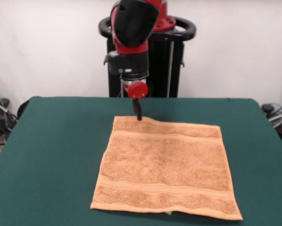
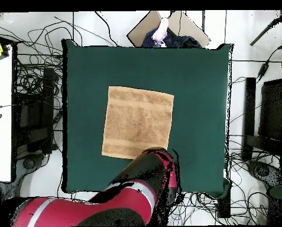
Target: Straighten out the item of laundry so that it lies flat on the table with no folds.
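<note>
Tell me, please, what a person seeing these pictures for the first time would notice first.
First the orange-tan towel, lying spread out almost flat in the middle of the dark green table. Next the red and black arm, which comes down from above so that its gripper is at the towel's far edge, on the pedestal's side.

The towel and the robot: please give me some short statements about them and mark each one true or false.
1. The towel lies spread open on the green table. True.
2. The towel is rolled into a ball. False: it lies nearly flat, with both border bands showing.
3. The claw is at the towel's edge nearest the robot. True.
4. The towel hangs over the table's rim. False: it lies wholly on the table.
5. A person shows at the overhead view's top edge. True.
</note>
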{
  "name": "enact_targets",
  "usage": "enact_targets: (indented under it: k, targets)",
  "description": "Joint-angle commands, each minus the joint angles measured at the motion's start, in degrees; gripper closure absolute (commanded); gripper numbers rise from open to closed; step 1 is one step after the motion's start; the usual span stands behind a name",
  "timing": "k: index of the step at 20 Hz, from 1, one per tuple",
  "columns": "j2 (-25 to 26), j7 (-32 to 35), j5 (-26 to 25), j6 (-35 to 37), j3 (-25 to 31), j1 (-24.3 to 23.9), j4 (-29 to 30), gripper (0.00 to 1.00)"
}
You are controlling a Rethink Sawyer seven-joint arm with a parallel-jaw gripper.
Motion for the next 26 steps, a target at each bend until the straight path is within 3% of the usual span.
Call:
enact_targets:
  k: [1,2,3,8,12,16,20,26]
  targets:
    - [-3.4,31.2,-6.8,-0.8,-4.6,9.3,-0.8,0.00]
    - [-5.6,39.8,-9.3,-3.9,-8.8,14.5,-0.2,0.00]
    - [-5.9,44.3,-10.8,-6.2,-11.1,17.3,-0.4,0.00]
    - [-5.5,70.9,-14.0,-18.7,-25.1,28.3,-4.2,0.00]
    - [-2.1,87.3,-13.9,-26.8,-33.7,32.7,-7.7,0.00]
    - [0.4,106.6,-9.7,-29.7,-38.0,32.4,-10.1,0.00]
    - [1.5,115.0,-8.3,-30.6,-41.0,33.0,-11.0,0.00]
    - [0.0,114.6,-8.0,-24.9,-40.4,29.4,-9.7,0.00]
